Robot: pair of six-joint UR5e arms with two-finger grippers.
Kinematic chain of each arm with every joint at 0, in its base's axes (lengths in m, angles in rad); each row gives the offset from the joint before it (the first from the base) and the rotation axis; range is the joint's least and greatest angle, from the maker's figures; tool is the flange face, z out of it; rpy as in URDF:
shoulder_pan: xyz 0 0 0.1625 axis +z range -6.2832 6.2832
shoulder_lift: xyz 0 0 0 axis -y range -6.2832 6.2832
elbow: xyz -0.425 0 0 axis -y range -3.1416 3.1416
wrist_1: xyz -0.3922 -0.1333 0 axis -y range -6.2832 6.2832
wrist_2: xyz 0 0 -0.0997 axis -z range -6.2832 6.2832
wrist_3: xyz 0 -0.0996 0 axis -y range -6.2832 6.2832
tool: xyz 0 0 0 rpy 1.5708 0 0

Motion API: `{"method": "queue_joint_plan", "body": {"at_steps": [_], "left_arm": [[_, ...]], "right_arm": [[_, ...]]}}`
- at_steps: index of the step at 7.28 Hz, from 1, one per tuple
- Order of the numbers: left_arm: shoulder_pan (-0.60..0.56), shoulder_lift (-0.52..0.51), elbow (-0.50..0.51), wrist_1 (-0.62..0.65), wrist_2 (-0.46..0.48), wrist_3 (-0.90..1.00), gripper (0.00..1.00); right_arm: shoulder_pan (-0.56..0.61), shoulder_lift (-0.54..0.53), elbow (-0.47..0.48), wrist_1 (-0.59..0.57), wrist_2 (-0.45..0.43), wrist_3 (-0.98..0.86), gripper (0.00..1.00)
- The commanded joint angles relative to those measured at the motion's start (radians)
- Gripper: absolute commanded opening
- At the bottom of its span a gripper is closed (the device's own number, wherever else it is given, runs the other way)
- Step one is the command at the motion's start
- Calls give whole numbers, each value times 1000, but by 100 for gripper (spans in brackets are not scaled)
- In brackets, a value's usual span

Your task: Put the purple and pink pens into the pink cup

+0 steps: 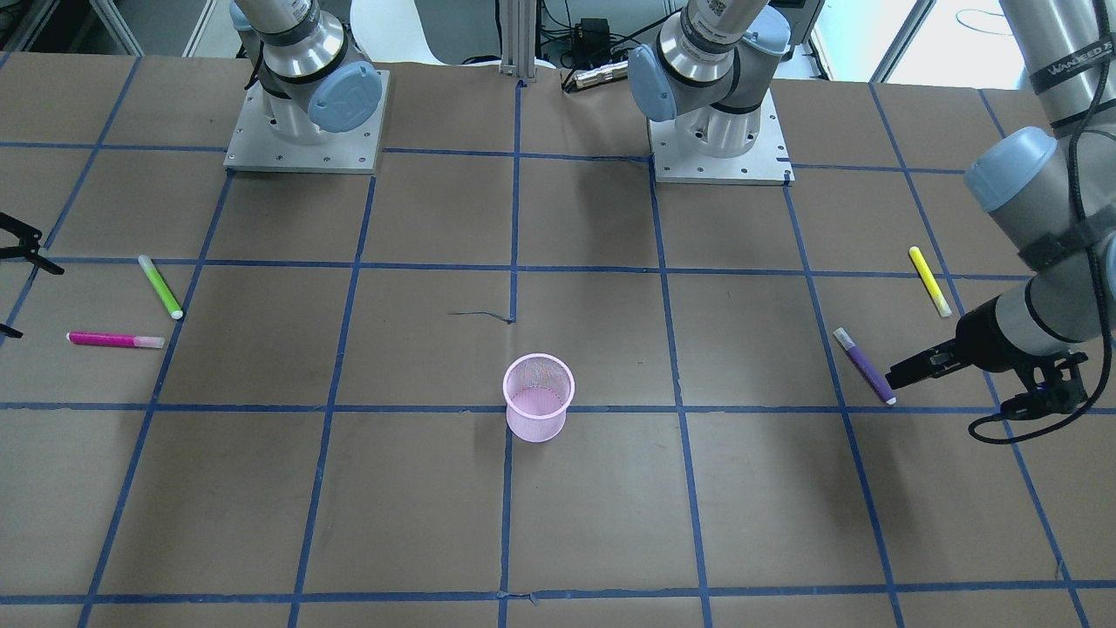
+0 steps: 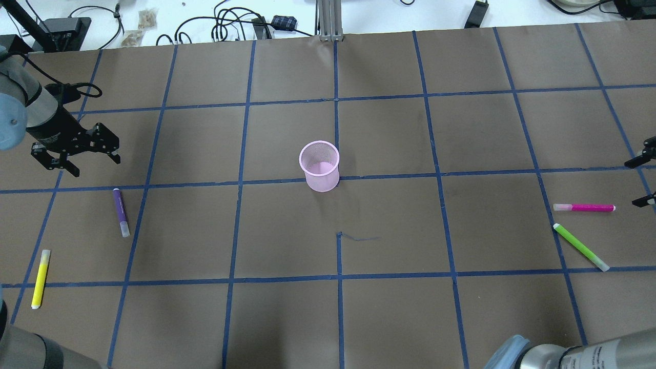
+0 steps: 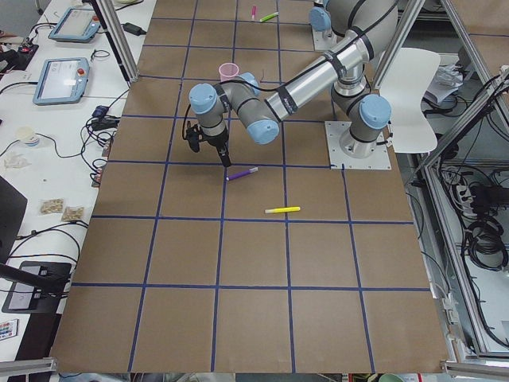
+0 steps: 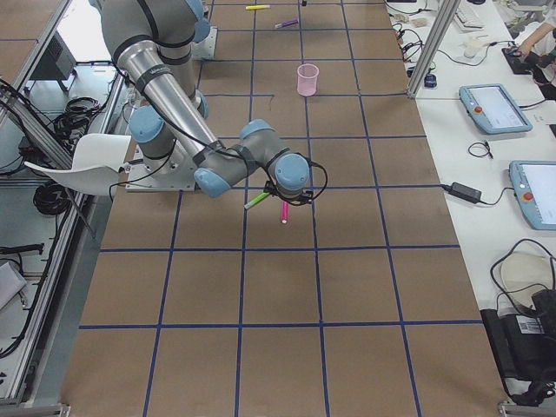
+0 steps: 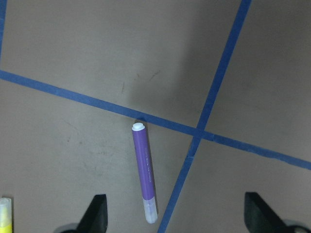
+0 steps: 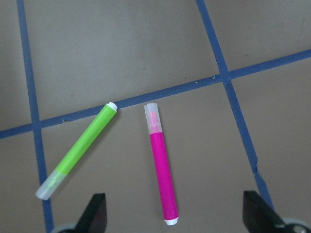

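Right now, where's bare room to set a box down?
Bare paper lies either side of the pink cup, out to the purple pen and the pink pen. Both ends are crowded: yellow pen and left gripper by the purple, green pen and right gripper by the pink.

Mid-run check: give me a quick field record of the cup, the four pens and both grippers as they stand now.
pink cup: upright, mid-table, empty
purple pen: flat on table, not gripped
pink pen: flat on table, not gripped
green pen: flat, beside pink pen, not touching
yellow pen: flat, apart from purple pen
left gripper: open, over purple pen
right gripper: open, over pink pen
progress: no pen in cup yet
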Motion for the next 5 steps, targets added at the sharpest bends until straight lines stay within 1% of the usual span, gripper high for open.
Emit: {"method": "queue_joint_plan", "body": {"at_steps": [1, 2, 4, 5], "left_arm": [[7, -27, -35, 91, 3, 4, 100], [20, -36, -64, 122, 0, 6, 100], [36, -76, -72, 170, -4, 6, 99], [36, -93, -73, 181, -5, 6, 92]], "right_arm": [[-33, 102, -2, -21, 52, -142, 92], [-47, 133, -1, -21, 83, -174, 92], [-47, 159, 7, -21, 89, -243, 87], [-47, 173, 7, -24, 89, -295, 86]]}}
